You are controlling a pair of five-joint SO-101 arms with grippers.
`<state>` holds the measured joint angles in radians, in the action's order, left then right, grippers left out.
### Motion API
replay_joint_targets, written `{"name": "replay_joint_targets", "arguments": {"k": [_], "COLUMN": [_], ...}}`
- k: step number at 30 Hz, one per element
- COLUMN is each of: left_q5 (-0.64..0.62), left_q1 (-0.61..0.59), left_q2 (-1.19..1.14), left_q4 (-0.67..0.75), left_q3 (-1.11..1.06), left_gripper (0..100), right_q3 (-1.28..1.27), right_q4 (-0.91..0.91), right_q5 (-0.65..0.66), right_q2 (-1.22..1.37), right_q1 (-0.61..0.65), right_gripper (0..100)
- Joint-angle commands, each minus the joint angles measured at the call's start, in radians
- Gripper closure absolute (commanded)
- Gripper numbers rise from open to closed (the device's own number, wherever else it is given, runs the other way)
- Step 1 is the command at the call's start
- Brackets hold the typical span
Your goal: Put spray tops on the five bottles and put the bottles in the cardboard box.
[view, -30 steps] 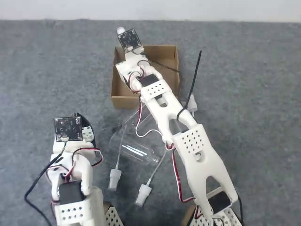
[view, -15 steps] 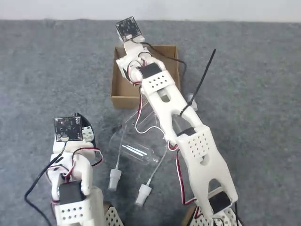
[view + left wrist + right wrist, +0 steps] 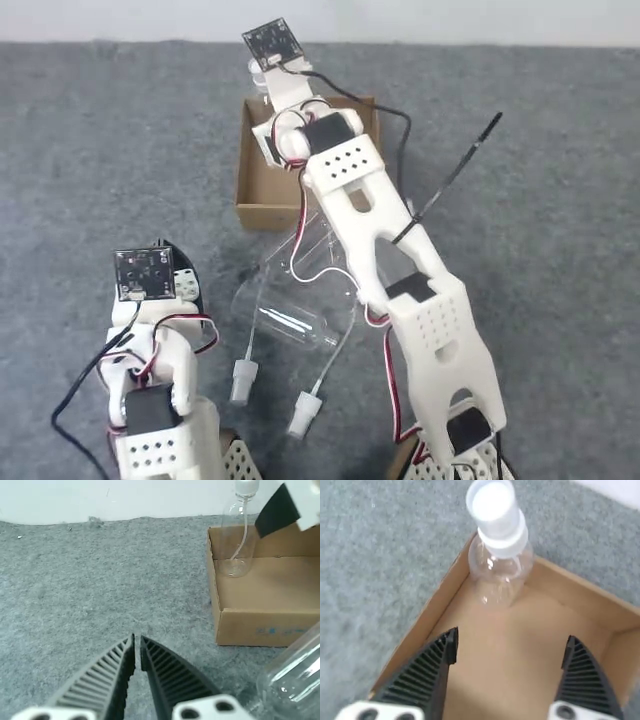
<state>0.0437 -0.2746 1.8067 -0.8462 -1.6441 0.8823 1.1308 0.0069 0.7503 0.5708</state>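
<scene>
A clear bottle (image 3: 499, 555) with a white spray top stands upright in a far corner of the cardboard box (image 3: 425, 625). My right gripper (image 3: 507, 650) hangs open above the box floor, just short of that bottle and not touching it. The left wrist view shows the same bottle (image 3: 239, 530) in the box (image 3: 260, 625). My left gripper (image 3: 137, 652) is shut and empty, low over the carpet left of the box. Clear bottles (image 3: 290, 318) without tops lie on the carpet in front of the box (image 3: 245, 190). Two loose spray tops (image 3: 243, 380) (image 3: 304, 412) with tubes lie nearer the arm bases.
Grey carpet covers the whole table, with a white wall along the far edge. The right arm (image 3: 370, 220) stretches over the lying bottles, and a black cable tie (image 3: 455, 170) sticks out beside it. Open carpet lies to the left and right of the box.
The right arm's wrist has risen and shifted toward the far edge of the box. The left arm, the lying bottles and the loose spray tops have stayed put.
</scene>
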Motion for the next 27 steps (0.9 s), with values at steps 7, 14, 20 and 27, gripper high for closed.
{"name": "replay_joint_targets", "arguments": {"k": [7, 14, 20, 27], "left_q5": [0.009, 0.009, 0.009, 0.009], "left_q1": [-0.005, -0.005, -0.005, -0.006], "left_q2": [0.021, 0.021, 0.021, 0.021], "left_q4": [0.002, 0.002, 0.002, 0.002], "left_q3": [0.012, 0.012, 0.012, 0.012], "left_gripper": [99, 99, 99, 99], "right_q3": [0.041, 0.041, 0.041, 0.035], "right_q4": [0.228, 0.369, 0.507, 0.662], "right_q5": [-0.008, -0.008, -0.006, -0.006], "right_q2": [-0.189, -0.259, -0.321, -0.367], "right_q1": [-0.015, -0.001, 0.004, -0.004], "right_gripper": [72.7, 72.7, 72.7, 72.7]}}
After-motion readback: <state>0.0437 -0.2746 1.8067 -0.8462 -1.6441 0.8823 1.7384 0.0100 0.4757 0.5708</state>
